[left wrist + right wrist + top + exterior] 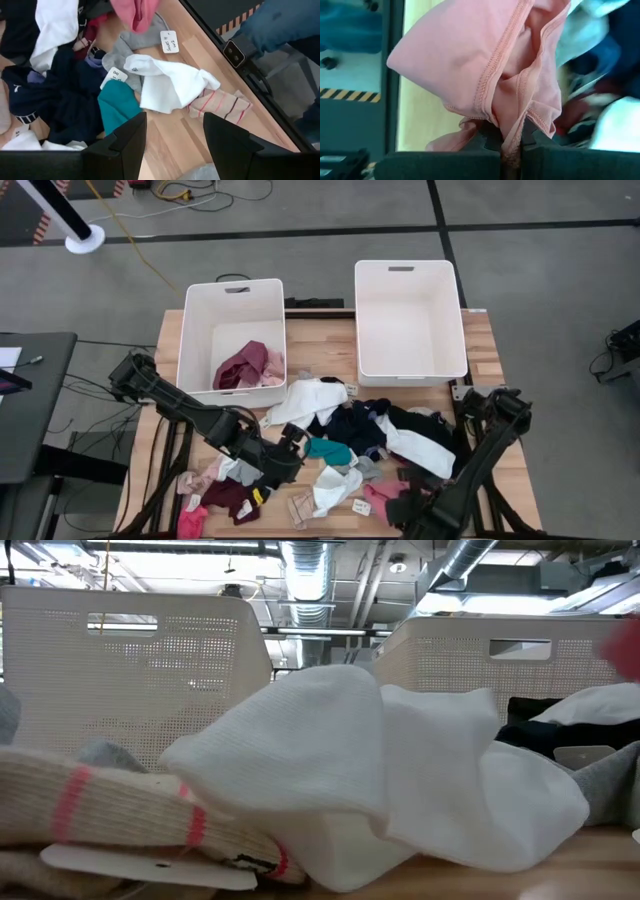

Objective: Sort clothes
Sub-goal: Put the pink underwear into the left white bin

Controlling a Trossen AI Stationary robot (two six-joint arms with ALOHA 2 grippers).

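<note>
While pink garment [485, 65] was pinched in right gripper [510, 142] at table's near edge, pick step was judged done; lift and carry to bin needed next. Left gripper [175, 132] was held spread above pile [350, 440]. Left bin [200, 330] held maroon-pink clothes [250, 366]; right bin [410, 320] was seen empty

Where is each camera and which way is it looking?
High view: above the table, looking down; both arms show.
Low view: at tabletop height, facing the bins; no arm shows.
Left wrist view: over the clothes, between open left gripper fingers.
Right wrist view: right gripper pinching a pink garment.
Shared: the white sock shows in the high view too.
</note>
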